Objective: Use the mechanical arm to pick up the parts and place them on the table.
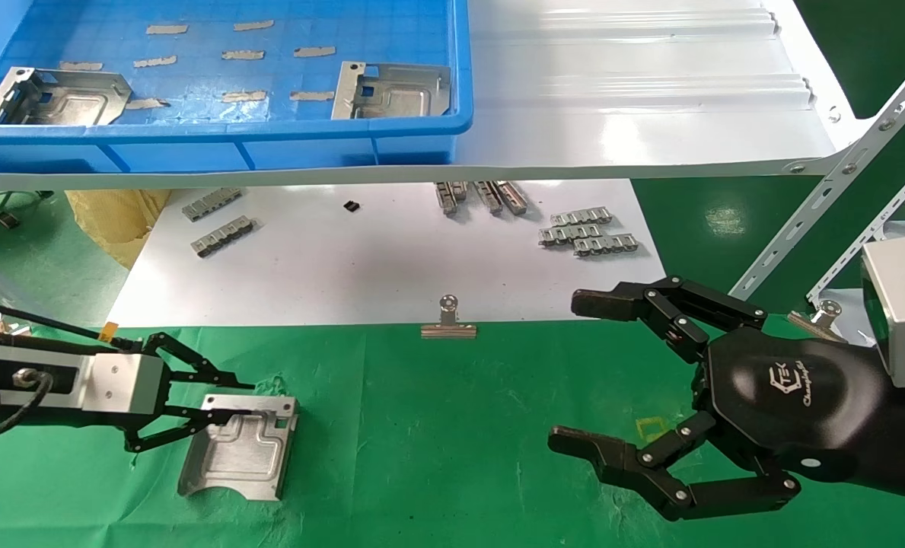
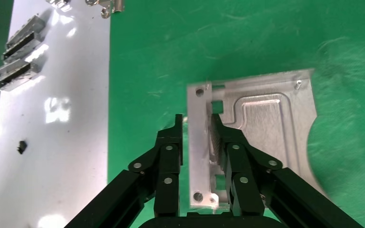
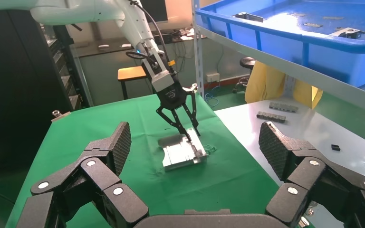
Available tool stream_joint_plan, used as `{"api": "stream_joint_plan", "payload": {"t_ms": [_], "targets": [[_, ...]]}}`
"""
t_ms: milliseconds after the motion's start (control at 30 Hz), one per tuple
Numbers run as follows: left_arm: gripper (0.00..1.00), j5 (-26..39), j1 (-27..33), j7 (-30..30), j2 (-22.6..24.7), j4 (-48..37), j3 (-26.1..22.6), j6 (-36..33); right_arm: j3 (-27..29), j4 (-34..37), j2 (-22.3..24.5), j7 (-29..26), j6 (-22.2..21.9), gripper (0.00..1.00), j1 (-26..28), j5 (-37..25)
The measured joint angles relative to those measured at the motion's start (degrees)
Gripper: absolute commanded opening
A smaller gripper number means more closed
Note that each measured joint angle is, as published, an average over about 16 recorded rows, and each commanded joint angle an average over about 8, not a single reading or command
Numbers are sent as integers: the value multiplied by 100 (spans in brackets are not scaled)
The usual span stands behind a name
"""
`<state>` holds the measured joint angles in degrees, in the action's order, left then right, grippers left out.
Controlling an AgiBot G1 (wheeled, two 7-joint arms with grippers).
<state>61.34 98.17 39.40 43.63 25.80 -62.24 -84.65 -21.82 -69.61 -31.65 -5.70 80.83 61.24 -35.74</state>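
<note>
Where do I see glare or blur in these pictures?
Head view: lamp reflections streak the glossy white sheet. Left wrist view: glare patches on the white sheet, and the metal plate has a smeared far edge. Right wrist view: the plate gleams.

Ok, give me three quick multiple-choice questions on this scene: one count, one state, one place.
1. How many parts lie in the blue bin?
A two
B four
C none

2. How is the right tool?
A shut on a part
B open, holding nothing
C resting in the blue bin

3. Where is the part at the left tool?
A in the blue bin
B on the green table
C in the right tool

Answers:
1 A: one plate on the bin's left side, one on its right.
2 B: its fingers are spread, with nothing between them.
3 B: it rests on the cloth.
</note>
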Motion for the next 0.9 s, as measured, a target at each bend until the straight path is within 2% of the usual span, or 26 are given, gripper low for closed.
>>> {"api": "stream_joint_plan", "payload": {"t_ms": [200, 600, 900], "targets": [[100, -271, -31, -190, -45, -63, 57, -248, 0, 0, 0, 0, 0, 100, 0, 0], [100, -1460, -404, -1021, -393, -5, 217, -691, 0, 1, 1, 0, -2, 100, -1, 0], [100, -1700, -579, -1229, -491, 133, 333, -683, 0, 1, 1, 0, -2, 100, -1, 0]]}}
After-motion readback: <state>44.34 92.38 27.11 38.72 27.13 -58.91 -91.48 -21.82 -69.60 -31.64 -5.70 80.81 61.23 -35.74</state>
